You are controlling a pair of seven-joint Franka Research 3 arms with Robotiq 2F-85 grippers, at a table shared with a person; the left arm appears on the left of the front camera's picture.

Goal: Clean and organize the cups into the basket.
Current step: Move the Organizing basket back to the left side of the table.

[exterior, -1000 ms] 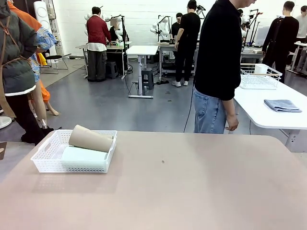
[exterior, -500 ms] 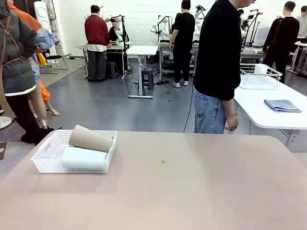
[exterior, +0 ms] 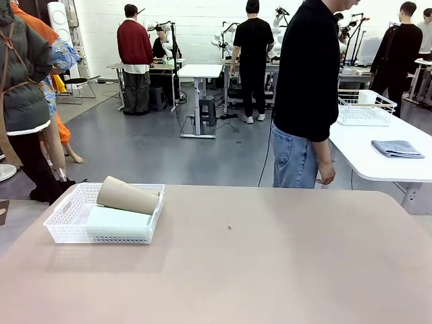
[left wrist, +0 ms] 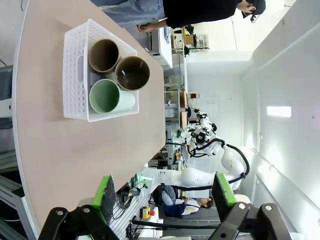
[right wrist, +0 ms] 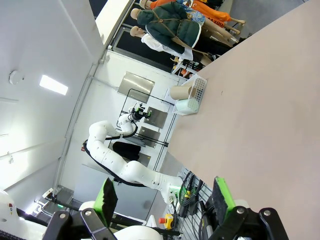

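The white basket (exterior: 71, 233) sits on the table's left side. A tan-brown cup (exterior: 128, 196) lies across its top, with a mint cup (exterior: 118, 219) lying below it. The left wrist view looks at the basket (left wrist: 75, 75) end-on and shows three cup mouths: two brown cups (left wrist: 104, 55) (left wrist: 132, 73) and the mint cup (left wrist: 105, 96). My left gripper (left wrist: 164, 192) hangs well back from the basket, open and holding nothing. My right gripper (right wrist: 165, 195) is open too, far from the basket (right wrist: 200, 87) with its tan cup (right wrist: 179, 92) and mint cup (right wrist: 187, 106).
A person (exterior: 307, 94) in a black top and jeans stands at the table's far edge, right of centre. A white side table at the right carries a wire basket (exterior: 364, 108) and a folded grey cloth (exterior: 397, 148). The tan tabletop (exterior: 270, 270) stretches wide.
Only people in the background have walked a little. The basket, the cups and both grippers are unchanged.
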